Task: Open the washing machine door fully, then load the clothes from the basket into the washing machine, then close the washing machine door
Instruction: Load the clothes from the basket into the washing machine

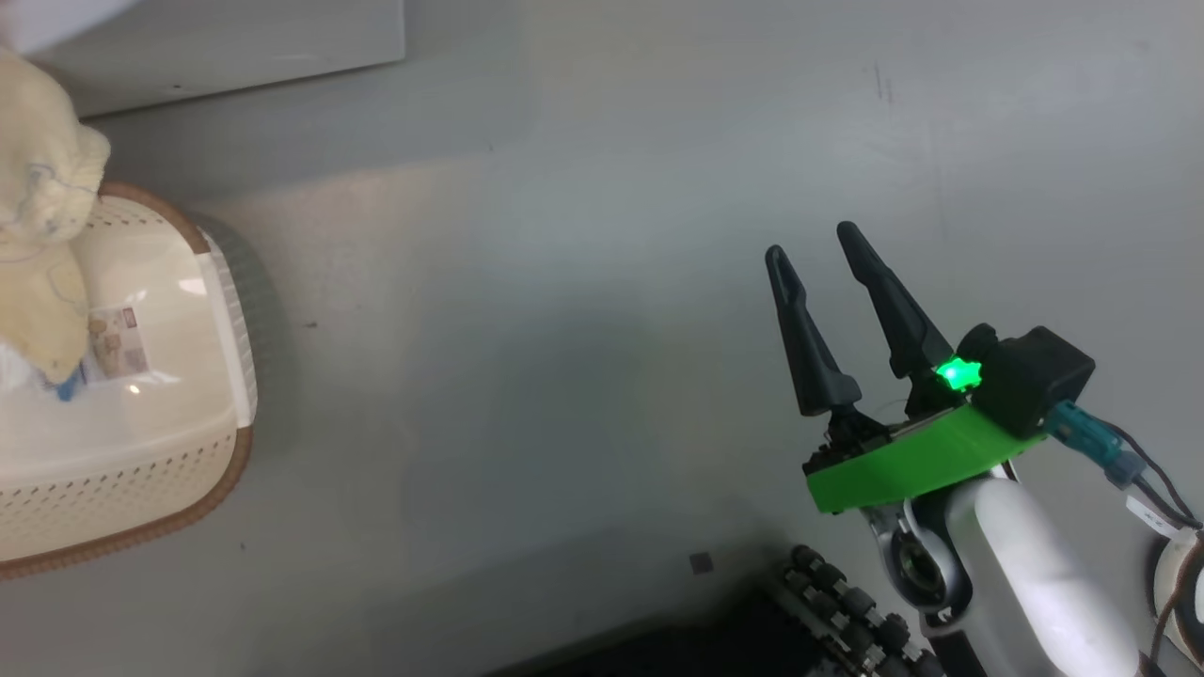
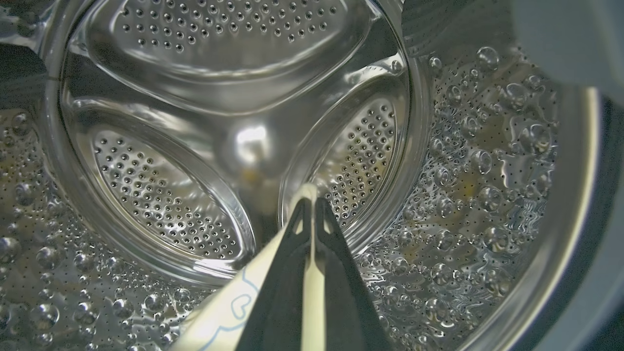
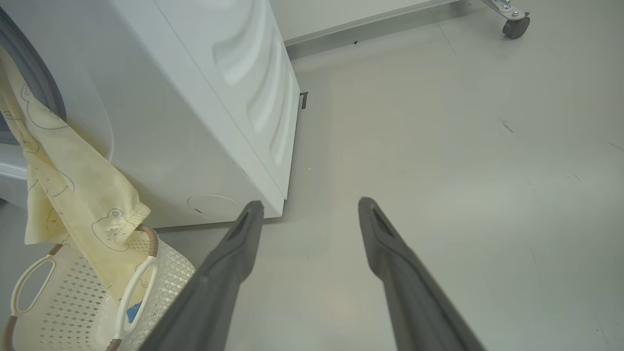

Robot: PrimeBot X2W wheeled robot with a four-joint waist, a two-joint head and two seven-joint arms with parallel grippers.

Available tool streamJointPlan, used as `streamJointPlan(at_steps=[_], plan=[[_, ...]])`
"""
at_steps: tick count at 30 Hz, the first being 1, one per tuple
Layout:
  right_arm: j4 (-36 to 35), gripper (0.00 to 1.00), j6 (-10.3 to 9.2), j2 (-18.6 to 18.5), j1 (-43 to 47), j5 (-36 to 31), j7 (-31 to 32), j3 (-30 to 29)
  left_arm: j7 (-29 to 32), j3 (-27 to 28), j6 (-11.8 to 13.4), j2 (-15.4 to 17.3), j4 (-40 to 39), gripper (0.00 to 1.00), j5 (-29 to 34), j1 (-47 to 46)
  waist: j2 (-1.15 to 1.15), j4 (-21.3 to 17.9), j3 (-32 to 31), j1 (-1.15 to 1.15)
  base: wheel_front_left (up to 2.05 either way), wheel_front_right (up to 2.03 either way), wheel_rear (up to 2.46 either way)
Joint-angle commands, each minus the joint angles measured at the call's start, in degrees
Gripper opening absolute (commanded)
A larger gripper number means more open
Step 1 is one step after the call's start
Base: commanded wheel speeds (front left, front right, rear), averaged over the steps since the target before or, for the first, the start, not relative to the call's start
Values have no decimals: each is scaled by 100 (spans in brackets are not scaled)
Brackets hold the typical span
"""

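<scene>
The clothes [image 3: 73,180], a pale yellow garment with thin line drawings, trail from the mouth of the washing machine [image 3: 195,97] down into the basket [image 3: 170,273], which stands on the floor just in front of it. One end of the cloth is pinched in the left gripper [image 2: 310,207], whose jaws are pressed together on it deep inside the perforated steel drum [image 2: 146,185]. To the right, well apart from the basket, the right gripper [image 1: 809,243] hangs above the grey floor [image 1: 564,376], jaws spread wide and holding nothing.
</scene>
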Motion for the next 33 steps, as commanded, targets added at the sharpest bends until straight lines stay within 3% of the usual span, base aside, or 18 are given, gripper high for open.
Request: streamJointPlan(at_steps=[1, 8, 13, 29, 30, 31, 32, 33], plan=[[-218, 100, 1, 12, 1, 2, -54, 135, 20, 58, 4, 472, -32, 0, -38, -404, 0, -101, 231, -1, 0, 0, 0], [-339, 100, 1, 12, -58, 138, -54, 311, 76, -708, 4, 681, 548, 0, -204, -1920, 0, -232, 632, -1, 0, 0, 0], [-398, 100, 1, 12, -100, 216, -54, 340, 38, -1123, 4, 640, 1062, 0, -267, -2682, 0, -283, 777, -1, 0, 0, 0], [-375, 100, 1, 12, -269, 262, -54, 334, -38, -2537, 3, 560, 1776, 0, -782, -2941, 0, -264, 994, -1, 0, 0, 0], [-372, 100, 1, 12, -273, 265, -54, 336, -41, -2596, 3, 560, 1818, 5, -832, -2945, 0, -260, 996, -1, 0, 0, 0], [-369, 100, 1, 12, -279, 263, -54, 336, -46, -2653, 3, 558, 1850, 46, -870, -2958, 0, -254, 998, -1, 0, 0, 0], [-366, 100, 1, 12, -289, 260, -54, 334, -50, -2700, 3, 553, 1891, 100, -909, -2975, 0, -246, 1000, -1, 0, 0, 0], [-363, 100, 1, 12, -302, 256, -54, 327, -54, -2743, 3, 543, 1929, 100, -955, -2989, 0, -237, 1000, -1, 0, 0, 0]])
